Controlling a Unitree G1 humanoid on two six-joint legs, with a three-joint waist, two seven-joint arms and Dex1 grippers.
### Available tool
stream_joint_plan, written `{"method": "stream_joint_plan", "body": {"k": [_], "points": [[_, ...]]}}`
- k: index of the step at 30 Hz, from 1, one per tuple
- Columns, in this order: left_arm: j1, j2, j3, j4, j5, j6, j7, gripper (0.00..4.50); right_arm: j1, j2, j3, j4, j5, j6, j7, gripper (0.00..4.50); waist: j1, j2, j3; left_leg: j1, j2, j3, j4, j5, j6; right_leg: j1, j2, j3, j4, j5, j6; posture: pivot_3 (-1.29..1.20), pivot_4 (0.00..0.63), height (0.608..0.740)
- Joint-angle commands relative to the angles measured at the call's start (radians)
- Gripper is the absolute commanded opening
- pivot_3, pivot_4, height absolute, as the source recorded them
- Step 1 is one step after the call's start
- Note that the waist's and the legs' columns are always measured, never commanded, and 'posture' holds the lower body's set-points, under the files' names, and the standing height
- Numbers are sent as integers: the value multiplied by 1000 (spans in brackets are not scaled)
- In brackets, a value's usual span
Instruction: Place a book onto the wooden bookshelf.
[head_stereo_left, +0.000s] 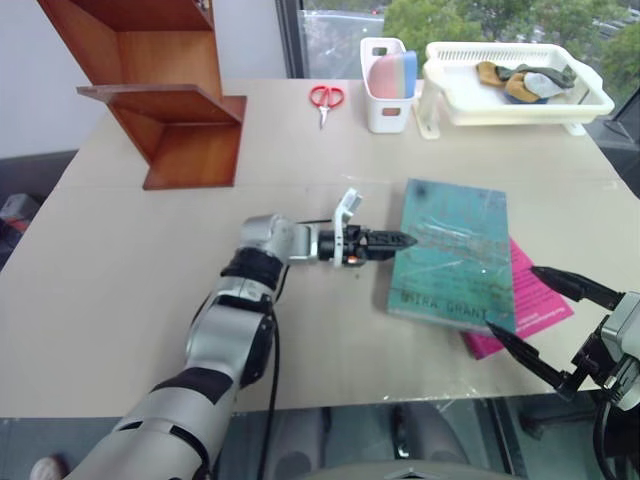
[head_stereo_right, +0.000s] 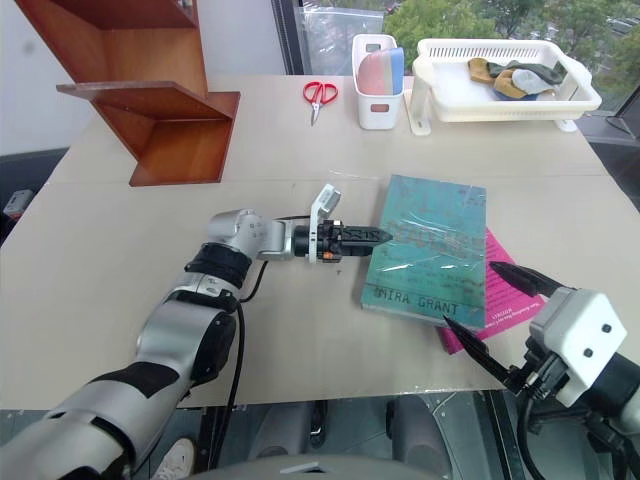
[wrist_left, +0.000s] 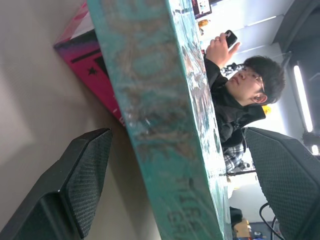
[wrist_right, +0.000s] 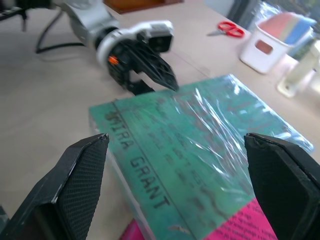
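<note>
Closing your wide-open left gripper (head_stereo_right: 385, 237) astride the book's (head_stereo_right: 428, 250) edge, right gripper (head_stereo_right: 492, 314) open nearby, risks dragging the pink book (head_stereo_right: 500, 298) beneath, far from the wooden bookshelf (head_stereo_right: 140, 90).

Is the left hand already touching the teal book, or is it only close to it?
Cannot tell. In the left wrist view, the book stands between the open fingers with gaps; in the right wrist view, one fingertip seems to meet its edge.
</note>
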Motion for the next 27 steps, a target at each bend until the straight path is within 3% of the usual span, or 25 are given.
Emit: {"method": "stream_joint_plan", "body": {"k": [1,6,10,13,14,19,22,25,27], "points": [[-44,-13,-8,31,24,-15,-62,4500,15,-10,8,-22,-2,-48,-19,4431,0,0,0,0,0,0,0,0,0,0,0,0,0,0,0,0,150,740],[-66,-34,2,73,56,-23,-95,4500,15,-8,31,-22,-28,-70,-38,4431,1,0,0,-1,0,-1,0,0,0,0,0,-1,0,0,0,0,150,740],[-72,-40,1,91,80,-25,-119,3000,7,-5,38,-22,-46,-66,-45,4500,1,0,0,-1,0,-2,0,0,0,0,0,-1,0,0,0,0,150,740],[-73,-45,11,99,84,-14,-132,1335,0,0,40,-22,-57,-53,-42,4500,1,0,0,-1,0,-2,0,0,0,0,0,-1,0,0,0,0,150,740],[-71,-49,14,98,85,-10,-132,1158,-2,4,38,-22,-61,-48,-40,4500,2,0,0,-1,0,-2,1,0,0,0,0,-1,0,0,0,0,150,740],[-62,-23,93,19,27,96,-86,1079,-28,27,48,-20,-85,-23,-28,4500,2,0,0,-1,-1,-3,1,0,0,0,0,-2,0,0,0,0,150,740],[-23,33,150,-161,-20,141,-52,1079,-66,37,73,5,-103,-19,-15,4500,-6,0,0,-1,0,-3,1,0,0,0,0,-2,1,0,0,0,150,740],[71,100,103,-495,48,-110,-41,1079,-127,40,111,48,-120,-28,10,4500,-8,1,0,0,1,-5,1,0,0,0,0,-2,2,0,0,0,150,740],[91,148,70,-613,152,-385,-26,1079,-194,37,150,91,-125,-31,27,4500,0,1,0,1,1,-5,1,1,-1,1,0,0,2,0,0,0,150,740]]}}
